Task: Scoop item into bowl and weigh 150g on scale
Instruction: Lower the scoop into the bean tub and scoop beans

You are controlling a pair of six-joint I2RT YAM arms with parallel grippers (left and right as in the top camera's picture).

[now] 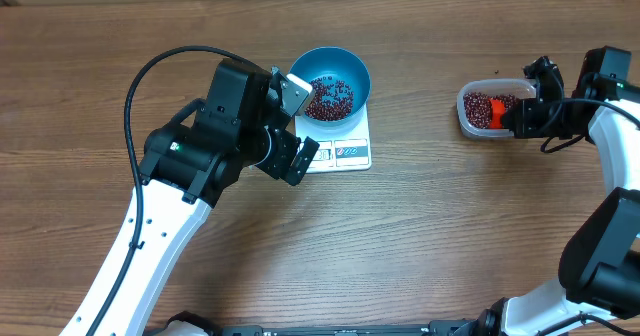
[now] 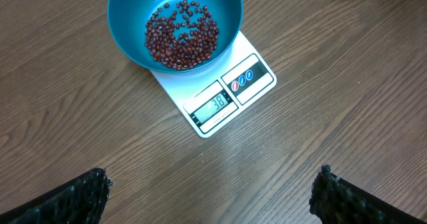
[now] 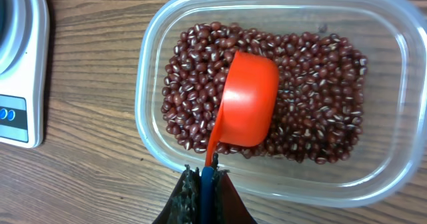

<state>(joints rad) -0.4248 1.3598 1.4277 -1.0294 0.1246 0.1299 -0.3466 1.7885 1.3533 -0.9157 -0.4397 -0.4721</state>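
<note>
The blue bowl point(image 1: 358, 71) stands on the white scale point(image 1: 350, 153) and holds a thin layer of red-brown beans point(image 1: 328, 98). In the left wrist view the bowl point(image 2: 127, 31), its beans point(image 2: 181, 37) and the scale's lit display point(image 2: 215, 105) lie ahead of my left gripper point(image 2: 212, 194). That gripper is open and empty over bare wood. My right gripper point(image 3: 205, 184) is shut on the blue handle of an orange scoop point(image 3: 247, 101). The scoop's cup lies back-up in the heap of beans point(image 3: 313, 111) inside a clear tub point(image 3: 150, 84).
The clear tub point(image 1: 468, 116) sits at the right of the wooden table, well apart from the scale. A corner of the scale point(image 3: 23, 84) shows at the left edge of the right wrist view. My left arm point(image 1: 200, 146) hangs over the table just left of the scale.
</note>
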